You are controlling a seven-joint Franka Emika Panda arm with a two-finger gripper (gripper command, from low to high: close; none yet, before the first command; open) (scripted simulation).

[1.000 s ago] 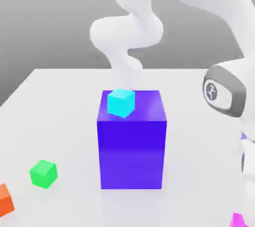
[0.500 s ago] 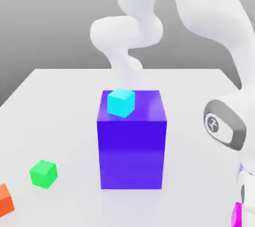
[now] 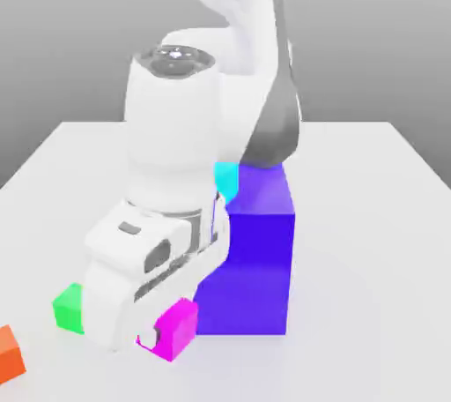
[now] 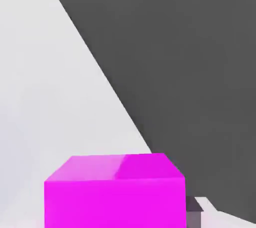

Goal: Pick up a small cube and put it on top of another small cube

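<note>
While magenta cube (image 3: 179, 327) fills bottom middle of hand view, exterior adds green cube (image 3: 67, 307)

My own arm hid most of the cyan cube (image 3: 227, 180), leaving a sliver at the blue block's (image 3: 255, 259) eleven o'clock corner, and covered that block's nine o'clock side. My hand overlapped the green cube's (image 3: 67, 307) three o'clock edge. The orange cube (image 3: 9, 354) was cut off at nine o'clock. In the hand view, the pink cube (image 4: 115, 192) ran off at six o'clock.
</note>
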